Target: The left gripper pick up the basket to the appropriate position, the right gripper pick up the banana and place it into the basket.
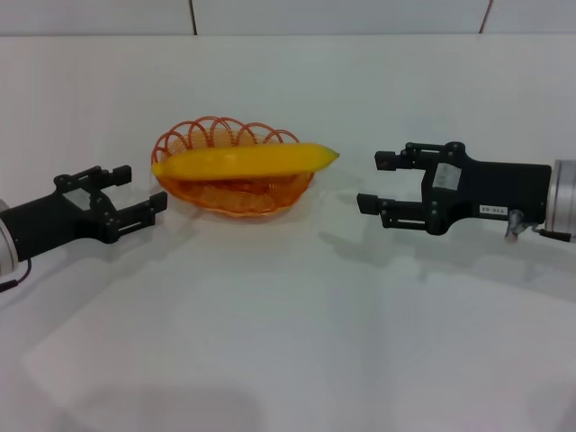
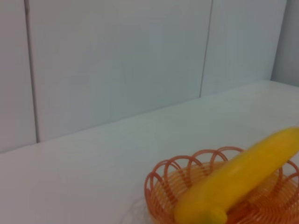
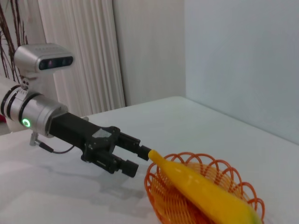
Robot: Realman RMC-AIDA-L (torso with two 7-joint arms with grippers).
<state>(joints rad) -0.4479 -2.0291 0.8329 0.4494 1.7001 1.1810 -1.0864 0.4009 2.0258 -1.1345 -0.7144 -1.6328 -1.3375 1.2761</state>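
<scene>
The orange wire basket (image 1: pixel 225 135) stands on the white table at centre back. The yellow banana (image 1: pixel 243 160) lies across it, its ends over the rim. My left gripper (image 1: pixel 139 191) is open and empty just left of the basket, close to the banana's left end. My right gripper (image 1: pixel 376 183) is open and empty to the right of the basket, a short gap from the banana's tip. The left wrist view shows the basket (image 2: pixel 161 179) and banana (image 2: pixel 236 177). The right wrist view shows the basket (image 3: pixel 233 175), the banana (image 3: pixel 205 191) and the left gripper (image 3: pixel 135 156).
The white table (image 1: pixel 288 342) spreads wide in front of both arms. A white panelled wall (image 1: pixel 270 16) runs along the table's back edge. A camera head (image 3: pixel 44 57) shows on top of the left arm and a curtain behind it in the right wrist view.
</scene>
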